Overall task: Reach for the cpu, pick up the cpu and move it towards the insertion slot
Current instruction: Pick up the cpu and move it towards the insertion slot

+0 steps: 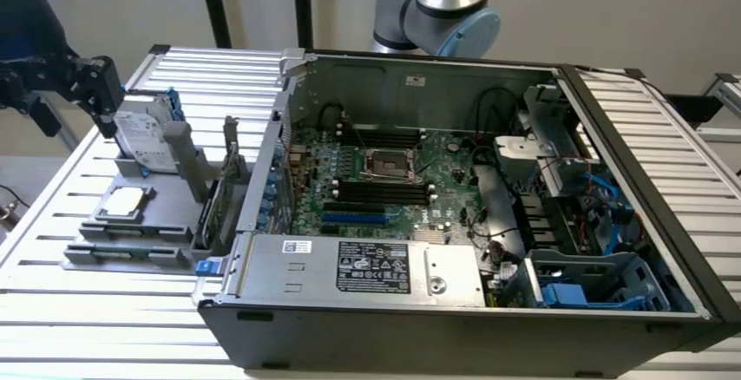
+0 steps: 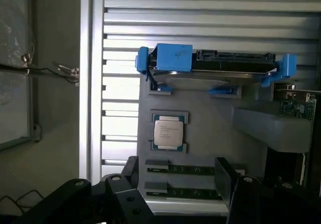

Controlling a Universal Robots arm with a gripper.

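A slatted metal table point(image 1: 69, 311) carried an open computer case point(image 1: 347, 328) lying on its side, its green circuit board point(image 1: 446, 159) exposed. On the exterior view's left of the case sat a grey parts tray point(image 2: 210, 133). A hard drive point(image 2: 220, 66) in blue brackets stood on edge at one end of the tray. The gripper point(image 2: 178, 179) hung above the tray's other end, its fingers spread wide with nothing between them.

The insertion slot point(image 1: 388, 165), a square socket with a shiny frame, lay inside the case, well apart from the tray, with the case wall between them. The cpu point(image 2: 169, 132) lay flat in its own shallow seat on the tray, metal top upward, between the hard drive and two memory sticks point(image 2: 190, 170). The gripper was near the chip but not centred on it.

The step in hand looked like the reach. To do it well, the gripper would probably need to be centred over the chip before descending. Its fingers should be squared to two opposite edges and low enough to catch the thin rim without pressing the top. The chip seemed thin and smooth, so a skewed or shallow pinch could let it tip or slip. The seat's corner holders left little room for an off-centre approach.
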